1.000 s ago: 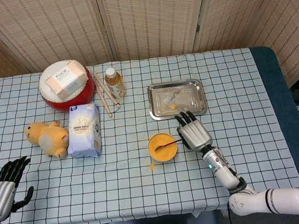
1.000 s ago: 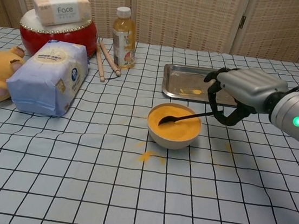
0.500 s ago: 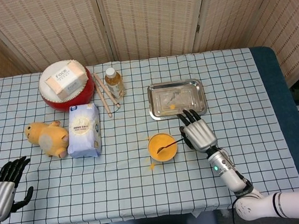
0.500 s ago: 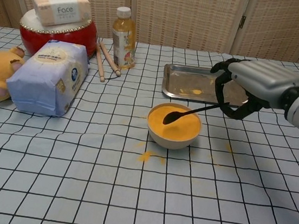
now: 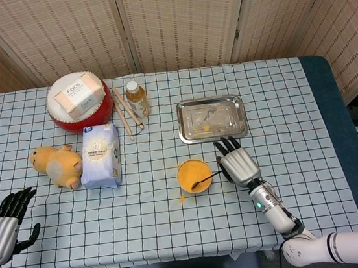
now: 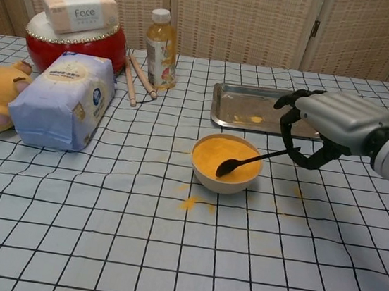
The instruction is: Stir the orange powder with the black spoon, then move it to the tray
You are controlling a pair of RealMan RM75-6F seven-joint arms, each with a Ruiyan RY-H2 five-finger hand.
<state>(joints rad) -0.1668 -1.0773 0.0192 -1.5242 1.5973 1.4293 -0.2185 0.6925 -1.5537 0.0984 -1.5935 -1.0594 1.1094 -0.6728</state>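
Checked blue-and-white tablecloth [image 6: 97, 247]: wide bare stretch along near edge. Black plastic spoon [image 6: 249, 162], gripped in right hand [image 6: 328, 126], now shifted toward near-right rim of cream bowl of orange powder [image 6: 225, 163]. Rectangular steel tray [image 6: 239, 101] just behind. Left hand [image 5: 10, 220] at left corner, fingers apart, holding nothing.

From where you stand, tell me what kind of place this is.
Probably a staged robot test setup, not a home kitchen: a table under a checked cloth, woven folding screens as a backdrop, and unrelated props laid out together, such as a red drum, a plush toy and a steel tray.
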